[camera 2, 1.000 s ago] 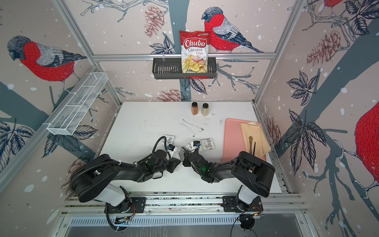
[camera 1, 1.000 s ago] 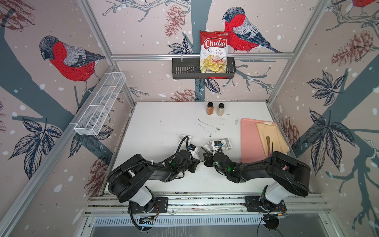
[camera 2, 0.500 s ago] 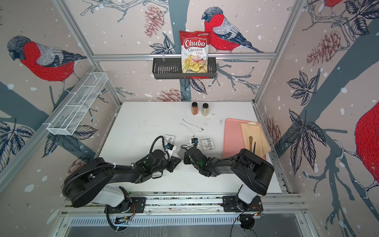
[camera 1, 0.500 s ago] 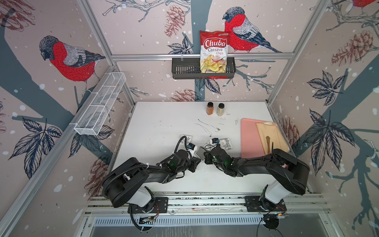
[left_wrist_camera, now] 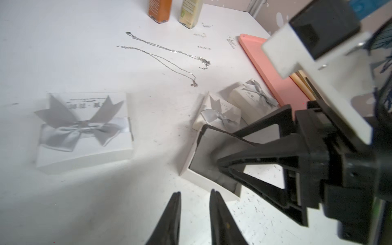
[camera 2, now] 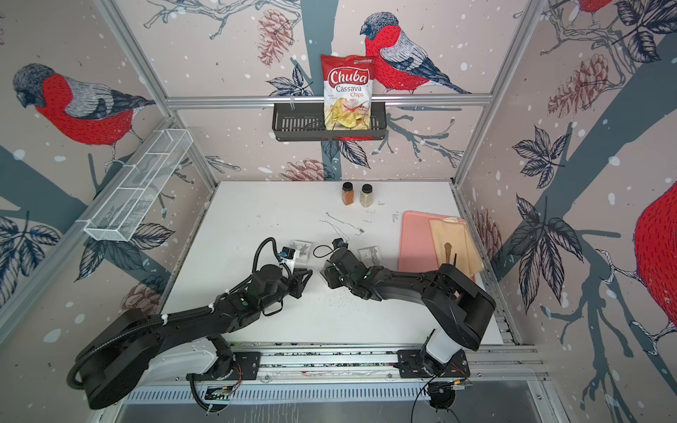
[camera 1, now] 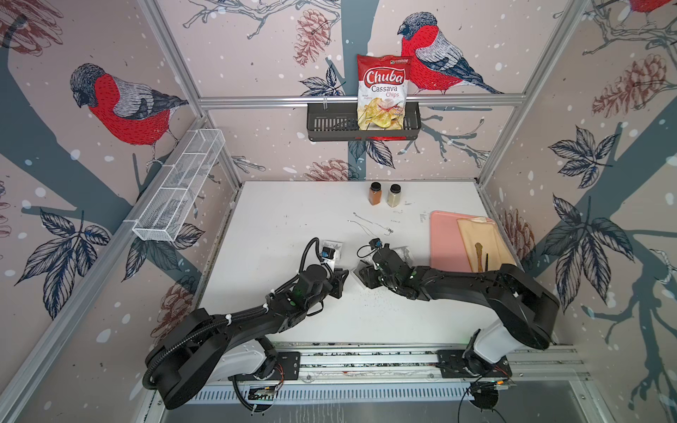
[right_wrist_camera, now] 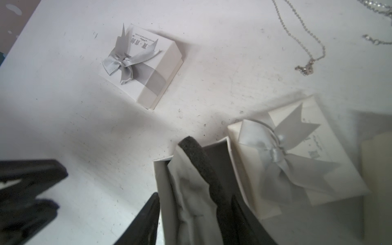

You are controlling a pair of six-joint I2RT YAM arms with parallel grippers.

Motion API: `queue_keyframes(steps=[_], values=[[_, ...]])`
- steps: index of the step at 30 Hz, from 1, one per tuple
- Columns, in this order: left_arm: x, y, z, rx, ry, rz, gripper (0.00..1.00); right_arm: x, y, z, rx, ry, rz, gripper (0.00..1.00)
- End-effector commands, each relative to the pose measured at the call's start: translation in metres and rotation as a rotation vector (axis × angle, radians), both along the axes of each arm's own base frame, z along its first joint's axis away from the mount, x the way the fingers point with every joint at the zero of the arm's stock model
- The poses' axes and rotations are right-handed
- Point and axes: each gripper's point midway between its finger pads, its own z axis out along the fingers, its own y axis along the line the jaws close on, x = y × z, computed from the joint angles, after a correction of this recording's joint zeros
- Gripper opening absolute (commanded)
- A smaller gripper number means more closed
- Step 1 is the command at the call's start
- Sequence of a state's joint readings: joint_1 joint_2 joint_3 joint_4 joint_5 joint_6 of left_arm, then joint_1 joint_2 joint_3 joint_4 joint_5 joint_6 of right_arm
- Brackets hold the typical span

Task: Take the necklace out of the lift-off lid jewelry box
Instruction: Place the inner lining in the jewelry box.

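The lift-off lid jewelry box (right_wrist_camera: 161, 180) stands open near the table's middle, also seen in the left wrist view (left_wrist_camera: 209, 182). Its bow-tied lid (right_wrist_camera: 297, 161) lies right beside it. Inside, a dark foam pad (right_wrist_camera: 198, 161) stands on edge against grey lining; no chain shows there. My right gripper (right_wrist_camera: 195, 201) (camera 1: 363, 277) is open, one finger outside the box's wall and one behind the foam. My left gripper (left_wrist_camera: 194, 194) (camera 1: 344, 275) hovers just short of the box, narrowly open and empty. Two silver necklace chains (camera 1: 370, 227) (left_wrist_camera: 169, 53) lie farther back on the table.
A closed bow box (right_wrist_camera: 144, 63) sits to the left, and another (camera 1: 403, 252) lies by the pink tray (camera 1: 443, 238), which carries a wooden board (camera 1: 476, 241). Two spice jars (camera 1: 374, 193) (camera 1: 395, 195) stand at the back. Dark grit is scattered by the open box.
My right gripper's jaws have spread apart over the open box. The left jaws have parted a little. Both wrists have edged slightly away from the front rail.
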State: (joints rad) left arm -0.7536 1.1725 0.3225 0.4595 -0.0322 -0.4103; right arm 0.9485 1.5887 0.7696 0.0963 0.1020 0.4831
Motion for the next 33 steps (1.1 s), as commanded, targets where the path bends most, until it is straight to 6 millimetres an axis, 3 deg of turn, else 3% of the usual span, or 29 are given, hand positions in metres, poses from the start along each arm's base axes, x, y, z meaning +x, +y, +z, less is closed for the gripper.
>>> queue_keyframes(steps=[1, 3, 5, 9, 11, 15, 23, 33], values=[[0.009, 0.013, 0.001, 0.022, -0.007, 0.049, 0.34, 0.003, -0.017, 0.002, -0.121, -0.030, 0.004, 0.54], [0.014, 0.017, 0.005, 0.017, -0.015, 0.062, 0.39, 0.006, -0.019, 0.010, -0.146, -0.053, 0.005, 0.52], [0.020, 0.022, 0.010, 0.025, -0.030, 0.078, 0.41, 0.007, -0.015, 0.023, -0.136, -0.073, 0.026, 0.40], [0.029, 0.028, 0.022, 0.031, -0.065, 0.100, 0.43, 0.002, 0.005, 0.037, -0.067, -0.059, 0.108, 0.24], [0.033, 0.032, 0.028, 0.027, -0.083, 0.120, 0.44, -0.002, 0.016, 0.035, -0.027, -0.026, 0.153, 0.18], [0.037, 0.035, 0.037, 0.022, -0.106, 0.131, 0.44, -0.001, 0.026, 0.020, 0.009, 0.039, 0.181, 0.15], [0.040, 0.040, 0.042, 0.045, -0.123, 0.141, 0.45, 0.016, 0.006, -0.017, -0.105, 0.090, 0.088, 0.13], [0.043, 0.042, 0.044, 0.046, -0.128, 0.150, 0.46, 0.005, 0.014, -0.049, -0.135, 0.204, 0.144, 0.13]])
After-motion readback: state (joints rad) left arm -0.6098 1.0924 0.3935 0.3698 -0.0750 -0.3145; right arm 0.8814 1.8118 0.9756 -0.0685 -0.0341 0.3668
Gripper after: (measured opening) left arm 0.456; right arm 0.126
